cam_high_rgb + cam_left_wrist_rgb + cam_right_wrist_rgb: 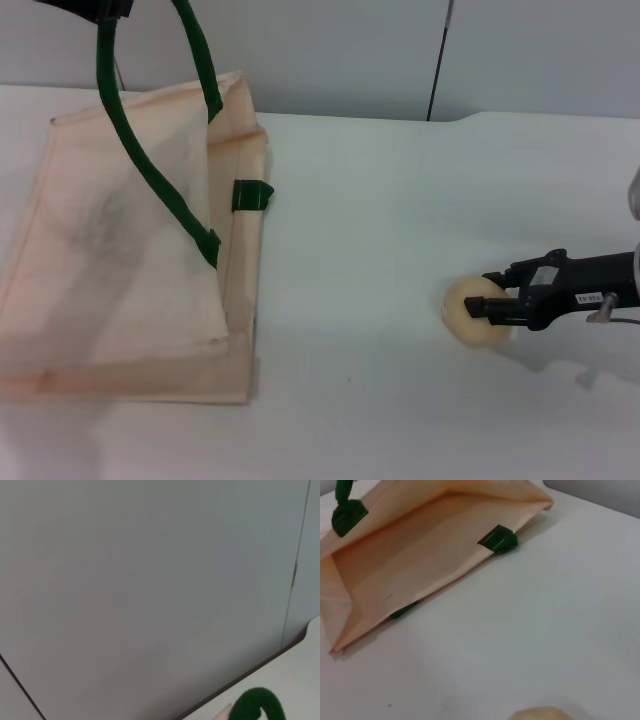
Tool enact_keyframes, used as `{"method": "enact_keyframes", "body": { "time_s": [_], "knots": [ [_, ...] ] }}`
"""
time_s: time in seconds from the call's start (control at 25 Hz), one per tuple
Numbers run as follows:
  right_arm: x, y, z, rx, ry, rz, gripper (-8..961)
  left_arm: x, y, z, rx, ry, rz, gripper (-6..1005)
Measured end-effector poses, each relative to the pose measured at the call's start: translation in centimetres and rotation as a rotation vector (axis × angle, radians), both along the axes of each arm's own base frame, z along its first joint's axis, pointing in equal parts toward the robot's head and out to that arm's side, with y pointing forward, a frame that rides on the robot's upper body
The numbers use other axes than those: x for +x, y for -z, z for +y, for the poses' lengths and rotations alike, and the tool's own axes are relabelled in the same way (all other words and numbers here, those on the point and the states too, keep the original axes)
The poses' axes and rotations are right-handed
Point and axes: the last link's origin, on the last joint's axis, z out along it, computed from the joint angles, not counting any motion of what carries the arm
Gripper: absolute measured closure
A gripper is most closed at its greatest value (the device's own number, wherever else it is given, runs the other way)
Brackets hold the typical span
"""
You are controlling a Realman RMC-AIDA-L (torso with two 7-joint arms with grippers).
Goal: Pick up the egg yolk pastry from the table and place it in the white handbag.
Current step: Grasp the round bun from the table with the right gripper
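Now — right gripper (487,294) around egg yolk pastry (472,311)

My work surface is a plain white table (380,260), matte and smooth, with a faint dark speck (349,379) near its front part. Behind it I see a pale grey wall (330,50), split by a thin dark vertical seam (440,60) running down to the table's far edge

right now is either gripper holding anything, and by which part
The right gripper is still closing around the egg yolk pastry, not holding it yet; the left gripper holds up the white handbag's green handle.
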Motion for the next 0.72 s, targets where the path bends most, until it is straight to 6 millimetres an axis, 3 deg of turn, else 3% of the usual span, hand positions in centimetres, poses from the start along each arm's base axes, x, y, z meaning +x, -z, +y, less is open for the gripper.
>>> {"method": "enact_keyframes", "body": {
  "time_s": [0.72],
  "knots": [
    [-0.57,-0.1,0.49,0.003,-0.033,-0.01,508,0.11,0.05,0.04,-0.001,0.006,0.004,880]
  ]
}}
